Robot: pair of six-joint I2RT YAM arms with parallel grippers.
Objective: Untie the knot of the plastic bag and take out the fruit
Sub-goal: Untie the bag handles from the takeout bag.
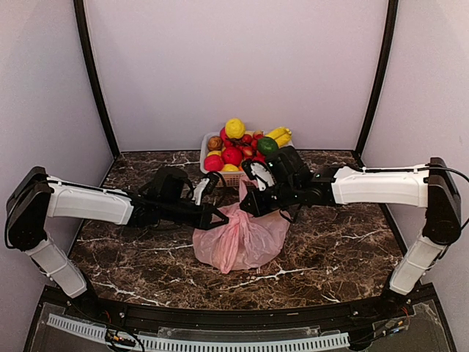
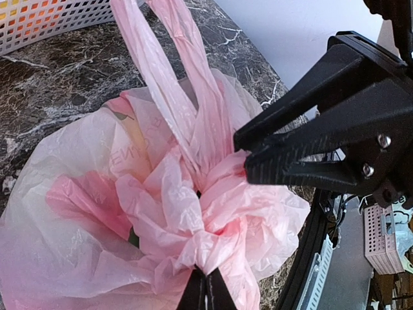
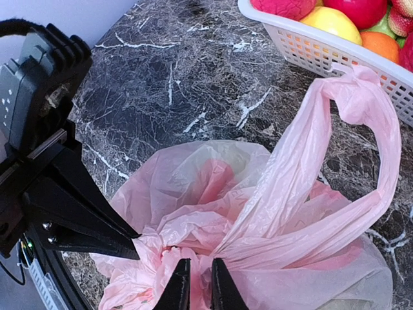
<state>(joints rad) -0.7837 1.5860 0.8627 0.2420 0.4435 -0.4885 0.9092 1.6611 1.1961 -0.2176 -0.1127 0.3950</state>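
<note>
The plastic bag (image 1: 245,242) sits in the middle of the dark marble table (image 1: 337,249), midway between the left and right edges and just near of the white basket (image 1: 204,150). The basket stands at the middle of the far edge, heaped with red, yellow, green and orange fruit (image 1: 233,155). The bag's top is gathered into the knot (image 3: 161,248), a crumpled bunch of pink film. One handle loop (image 3: 381,148) rises from it and arches toward the basket rim. The left gripper (image 1: 218,218) reaches in from the left edge, its fingers together and clamped on the bunched film at the knot. The right gripper (image 1: 253,207) comes from the right edge and pinches the same bunch from the other side, film caught between its nearly closed fingers, their tips close to the left gripper's. What lies inside the bag shows only as faint tints through the film.
</note>
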